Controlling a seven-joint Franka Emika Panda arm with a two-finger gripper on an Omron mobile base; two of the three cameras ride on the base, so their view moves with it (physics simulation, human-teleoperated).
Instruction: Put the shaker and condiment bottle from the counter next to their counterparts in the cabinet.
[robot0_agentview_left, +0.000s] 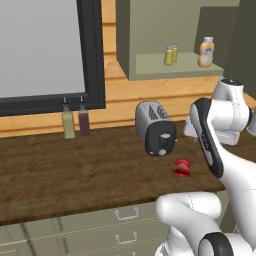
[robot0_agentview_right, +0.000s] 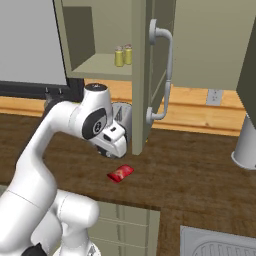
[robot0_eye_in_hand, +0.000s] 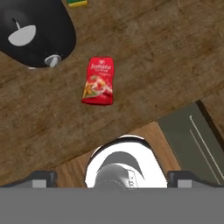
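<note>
A tomato sauce packet, small and red, lies flat on the dark wood counter, in front of the toaster; it also shows as the red packet in both base views. My gripper hangs above it, slightly off to one side, open with nothing between the fingers. In the cabinet the tan shaker stands beside a greener shaker. A peach bottle stands further right on the shelf.
The open cabinet door with its long handle hangs just right of my hand. Two nozzle bottles stand by the window at the back. A sink corner lies at the front right, below a grey cylinder.
</note>
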